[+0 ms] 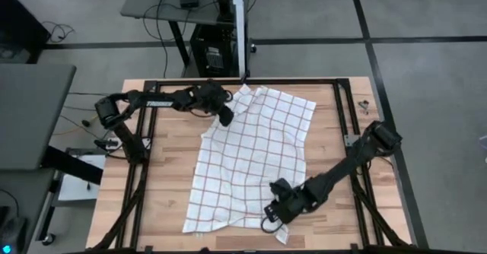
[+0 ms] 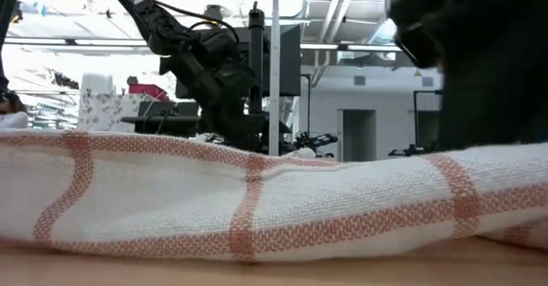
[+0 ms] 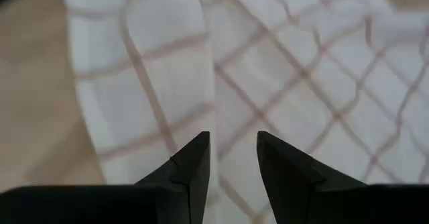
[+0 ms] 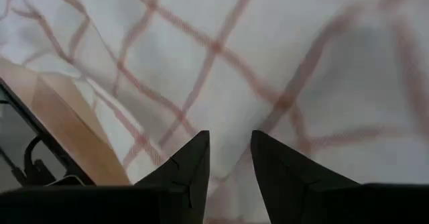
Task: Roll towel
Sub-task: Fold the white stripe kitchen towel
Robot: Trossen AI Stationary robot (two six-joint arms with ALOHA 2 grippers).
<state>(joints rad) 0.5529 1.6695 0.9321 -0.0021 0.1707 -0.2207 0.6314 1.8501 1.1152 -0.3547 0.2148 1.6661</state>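
Note:
The white towel with reddish-brown grid lines lies spread on the wooden table, running from the far middle to the near edge. Its near edge lies bunched thick at the table's front. My left gripper is open, pointing down over the towel's far left part, with a fold line running between its fingers. My right gripper is open, low over the towel's near right part. My left gripper stands with its open fingers on either side of the fold line, coming from above; I cannot tell whether the tips touch the cloth. My right gripper points down at the near right part; I cannot tell whether it touches.
Bare wood lies left of the towel and more lies to its right. A black frame rail runs along the table's right side. Small metal parts lie at the far right. A desk stand is behind the far edge.

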